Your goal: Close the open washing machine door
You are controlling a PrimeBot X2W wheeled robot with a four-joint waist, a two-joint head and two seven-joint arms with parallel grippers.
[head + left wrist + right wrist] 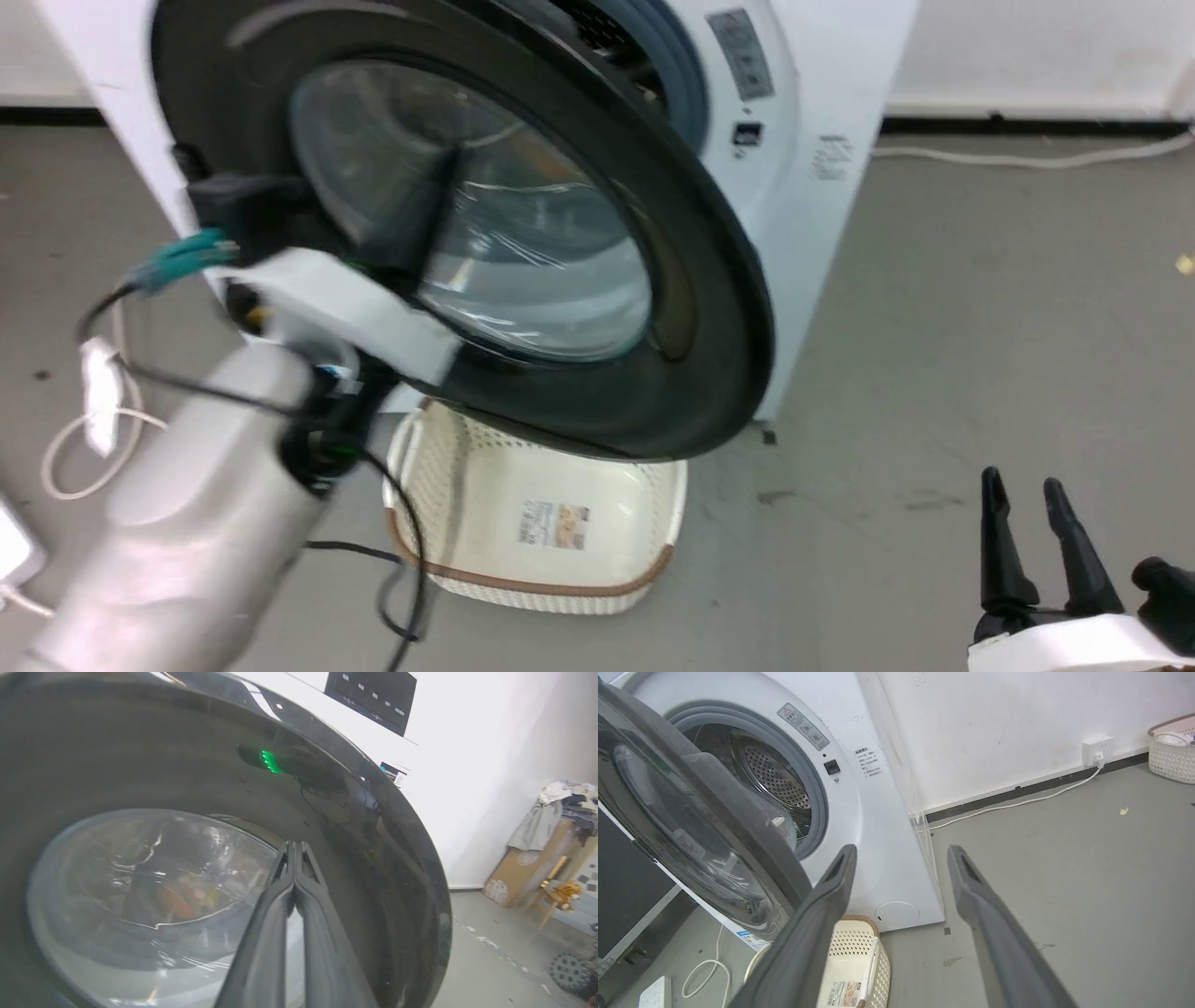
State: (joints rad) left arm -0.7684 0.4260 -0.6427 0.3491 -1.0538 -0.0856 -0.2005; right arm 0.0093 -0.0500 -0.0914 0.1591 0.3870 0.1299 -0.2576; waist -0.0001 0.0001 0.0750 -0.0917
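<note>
Left hand: fingers pressed together with nothing between them. The tips are in front of the outer face of the washing machine door, where the glass bowl meets the black rim. Contact looks unlikely.
Right hand: fingers spread wide and empty, low at the near right, well apart from the door.
Door position: partly open, hinged on the left of the washing machine. Its free edge stands out toward the near right, and the right wrist view shows the steel drum through the gap.
Below the door: a cream perforated basket sits on the floor under the rim, and the door appears to pass above it.
Handling: judged rigid and fairly heavy, turning only about its hinge. The glossy rim is likely slippery, and the glass is best not struck.
Where to apply force: a flat push suits it better than a pinch. The black rim toward the free right edge, far from the hinge, gives the most leverage.
Risk: fingertips may skid across the gloss, and the latch probably needs a firm last press.
</note>
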